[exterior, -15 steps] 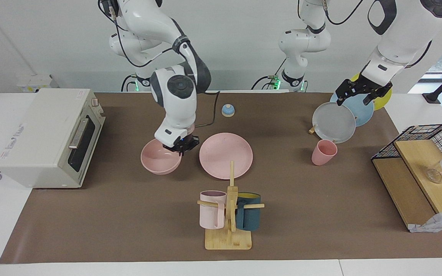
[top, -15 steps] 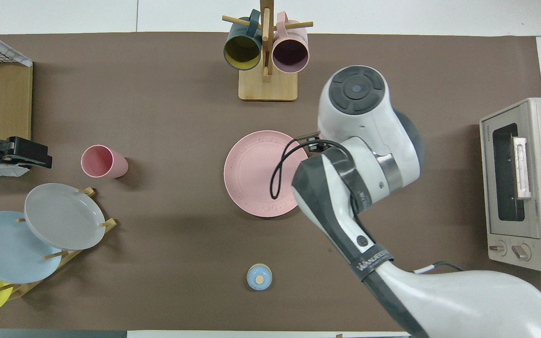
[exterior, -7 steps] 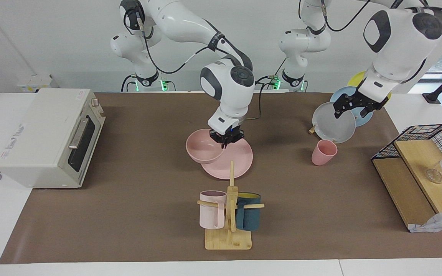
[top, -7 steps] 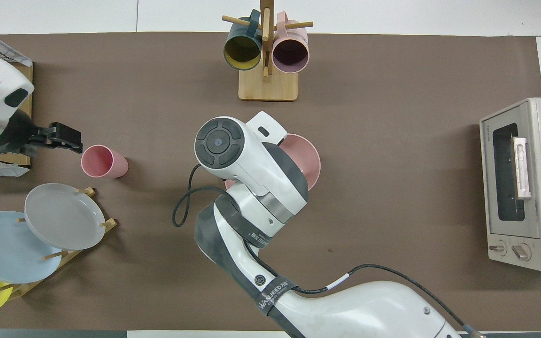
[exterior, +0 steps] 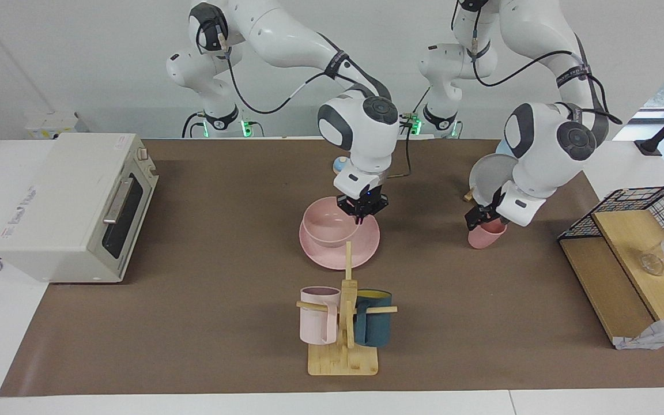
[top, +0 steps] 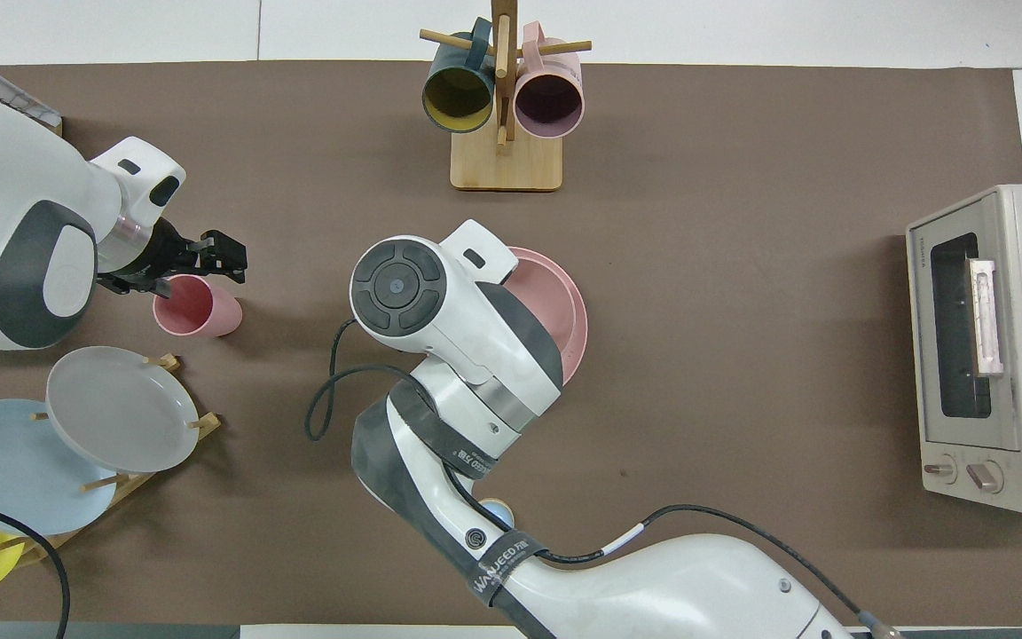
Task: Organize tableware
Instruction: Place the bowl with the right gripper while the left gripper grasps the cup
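Bowl [exterior: 328, 228] now over plate [exterior: 366, 249] — right pincer [exterior: 362, 210] gripping.

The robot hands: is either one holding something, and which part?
The right gripper pinches the pink bowl by its rim, over the pink plate. The left gripper is at the pink cup; it is open and not holding it.
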`<state>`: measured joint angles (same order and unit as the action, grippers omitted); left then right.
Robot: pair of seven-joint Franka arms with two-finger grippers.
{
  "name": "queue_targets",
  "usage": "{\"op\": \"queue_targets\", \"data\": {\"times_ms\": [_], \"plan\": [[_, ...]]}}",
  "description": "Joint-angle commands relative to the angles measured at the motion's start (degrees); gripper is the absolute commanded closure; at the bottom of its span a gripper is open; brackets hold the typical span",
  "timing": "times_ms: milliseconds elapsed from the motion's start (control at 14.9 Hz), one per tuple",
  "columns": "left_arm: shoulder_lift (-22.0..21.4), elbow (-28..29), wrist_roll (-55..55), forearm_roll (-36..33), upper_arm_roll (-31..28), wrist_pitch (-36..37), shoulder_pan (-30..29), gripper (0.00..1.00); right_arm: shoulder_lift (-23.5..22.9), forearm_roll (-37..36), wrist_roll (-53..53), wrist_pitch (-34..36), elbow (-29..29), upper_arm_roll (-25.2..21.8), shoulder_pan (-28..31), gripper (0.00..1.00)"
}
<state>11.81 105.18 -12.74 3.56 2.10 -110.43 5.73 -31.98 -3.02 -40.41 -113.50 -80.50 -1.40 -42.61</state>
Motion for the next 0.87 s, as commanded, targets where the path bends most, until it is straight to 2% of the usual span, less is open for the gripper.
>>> {"op": "queue_targets", "data": {"times_ms": [0, 402, 537, 604, 671, 805], "plan": [[-2.4, 4.1, -1.7, 0.7, -0.3, -1.6, 0.2, 0.0, -0.2, 1.1, -0.5, -1.9, -2.2, 0.3, -0.7, 1.0], [-4.3, 9.9, -2.2, 0.8, -0.3, -6.6, 1.0, 0.0, -0.2, 1.1, -0.5, -4.3, -4.7, 0.3, -0.5, 1.0], [-4.5, 10.1, -1.8, 0.8, -0.3, -6.8, 1.1, 0.09, 0.0, 1.1, -0.5, -5.3, -7.0, 0.3, -0.5, 1.0], [-4.5, 10.2, -1.7, 0.8, -0.3, -6.8, 1.1, 0.21, 0.1, 1.1, -0.4, -5.3, -7.1, 0.3, -0.4, 1.0], [-4.5, 10.2, -1.3, 0.8, -0.3, -6.7, 1.4, 0.4, 0.1, 1.1, -0.4, -5.7, -7.1, 0.3, -0.4, 1.0], [-4.5, 10.1, 0.8, 0.8, -0.3, -6.4, 1.4, 0.98, 0.1, 1.1, -0.4, -6.0, -7.0, 0.3, -0.3, 1.0]]}}
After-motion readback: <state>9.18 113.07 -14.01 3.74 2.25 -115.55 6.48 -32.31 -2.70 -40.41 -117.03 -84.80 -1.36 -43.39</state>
